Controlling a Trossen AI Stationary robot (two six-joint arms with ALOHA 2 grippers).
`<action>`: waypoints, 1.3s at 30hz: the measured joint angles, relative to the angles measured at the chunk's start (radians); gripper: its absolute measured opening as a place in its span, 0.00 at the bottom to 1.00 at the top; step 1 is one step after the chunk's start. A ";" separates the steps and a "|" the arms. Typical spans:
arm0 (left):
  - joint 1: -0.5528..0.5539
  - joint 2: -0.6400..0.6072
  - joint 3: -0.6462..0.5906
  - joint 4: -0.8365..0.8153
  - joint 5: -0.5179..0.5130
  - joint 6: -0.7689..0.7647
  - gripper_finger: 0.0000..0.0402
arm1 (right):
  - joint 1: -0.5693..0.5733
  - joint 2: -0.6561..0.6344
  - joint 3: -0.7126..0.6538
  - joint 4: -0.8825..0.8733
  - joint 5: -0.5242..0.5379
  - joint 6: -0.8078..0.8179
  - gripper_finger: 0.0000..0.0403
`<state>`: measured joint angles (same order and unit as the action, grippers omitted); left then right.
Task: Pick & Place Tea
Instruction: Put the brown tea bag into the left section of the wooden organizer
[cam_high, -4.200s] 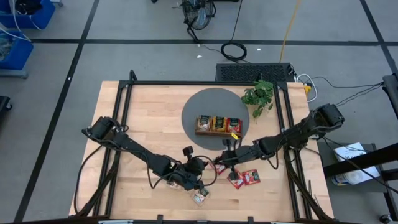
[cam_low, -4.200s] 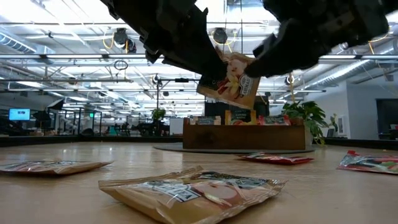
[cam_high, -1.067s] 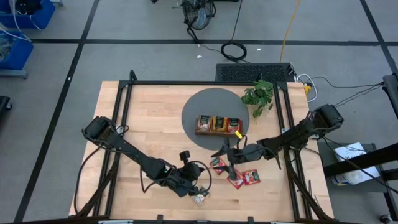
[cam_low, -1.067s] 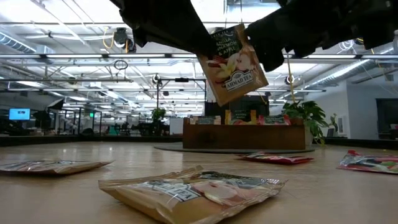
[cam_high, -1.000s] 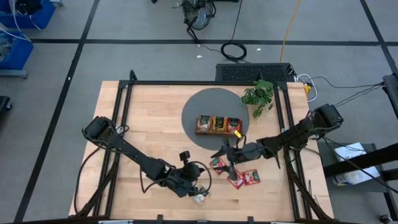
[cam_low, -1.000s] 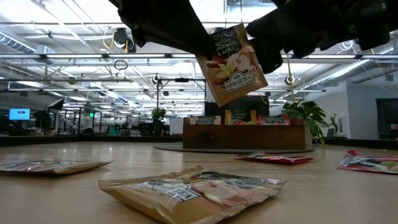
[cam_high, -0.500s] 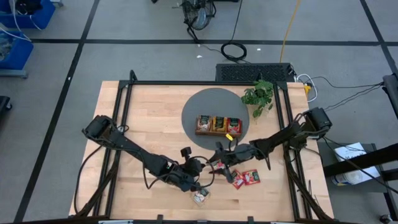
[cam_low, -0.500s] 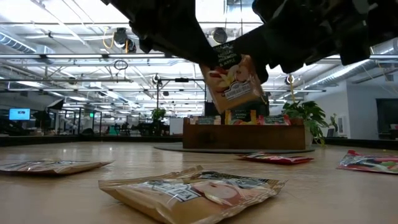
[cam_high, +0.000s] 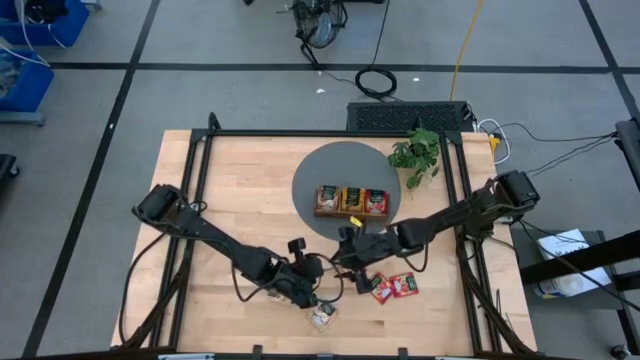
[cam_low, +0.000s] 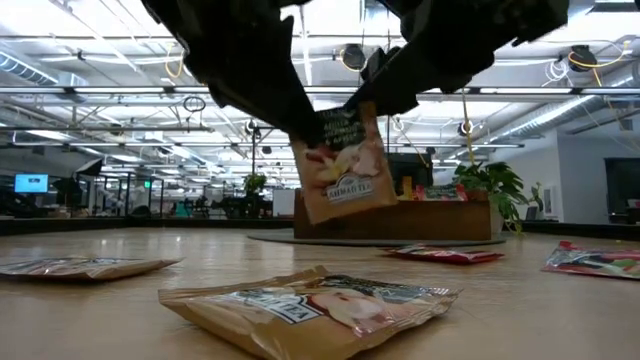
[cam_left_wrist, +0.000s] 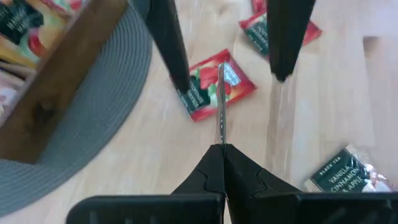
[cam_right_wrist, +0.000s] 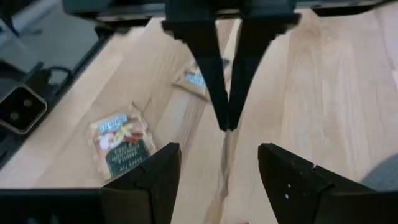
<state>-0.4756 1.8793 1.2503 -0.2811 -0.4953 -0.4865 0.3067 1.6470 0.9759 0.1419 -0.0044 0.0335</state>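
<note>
Pale wooden tabletop (cam_high: 250, 180), a grey woven round mat (cam_high: 345, 160) near its far side, carrying the brown wooden tray (cam_high: 350, 212) with packets upright in its compartments. We note the left gripper (cam_left_wrist: 219, 163) pinched together on a beige tea packet (cam_low: 343, 165), which hangs edge-on above the table, probably a handover: the right gripper (cam_right_wrist: 219, 163) faces it, fingers apart either side, not clamped. Loose red packets (cam_high: 392, 288) and another beige packet (cam_low: 312, 308) lie flat, crinkled, glossy foil.
</note>
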 joint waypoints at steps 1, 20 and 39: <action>0.006 0.000 0.000 -0.008 0.007 -0.009 0.00 | 0.000 0.000 0.021 -0.045 -0.001 -0.004 0.49; 0.035 0.001 0.037 -0.009 0.003 0.024 0.00 | -0.019 0.044 0.162 -0.273 -0.002 -0.032 0.45; 0.042 0.001 0.060 -0.056 0.002 0.012 0.00 | -0.025 0.103 0.161 -0.224 -0.049 -0.106 0.01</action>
<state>-0.4339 1.8805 1.3099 -0.3375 -0.4937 -0.4744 0.2817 1.7500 1.1370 -0.0818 -0.0532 -0.0727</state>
